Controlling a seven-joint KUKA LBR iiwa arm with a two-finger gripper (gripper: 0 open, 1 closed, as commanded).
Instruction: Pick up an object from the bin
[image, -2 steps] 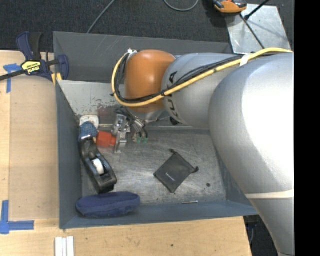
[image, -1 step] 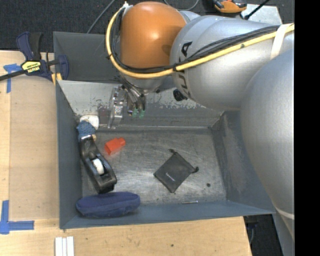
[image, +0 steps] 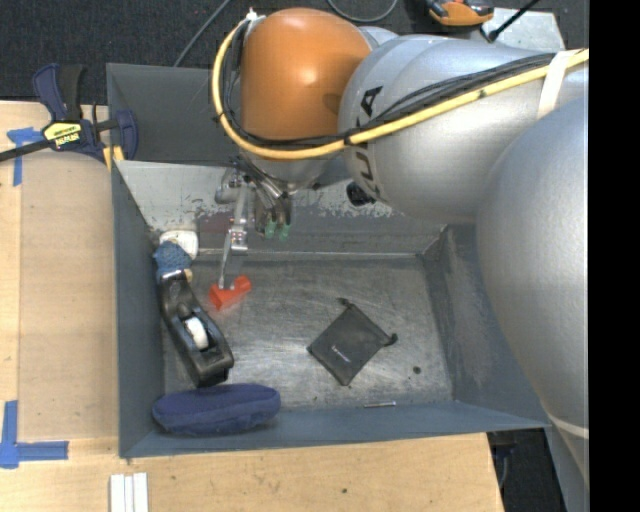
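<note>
Hovers with the pincer over a small red plastic piece at the left of the bin; cannot tell how wide. Likely light, stiff, slick. Best gripped across its narrow body.

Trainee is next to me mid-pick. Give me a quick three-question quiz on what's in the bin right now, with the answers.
1. True or false: the tape dispenser lies along the bin wall on the view's left.
2. Which thing lies nearest the gripper? A) the red piece B) the dark flat square C) the blue pouch
3. In a few words: what lies at the bin's near edge, just below the tape dispenser in the view?

Key: 1 true; 2 A; 3 the blue pouch.
</note>
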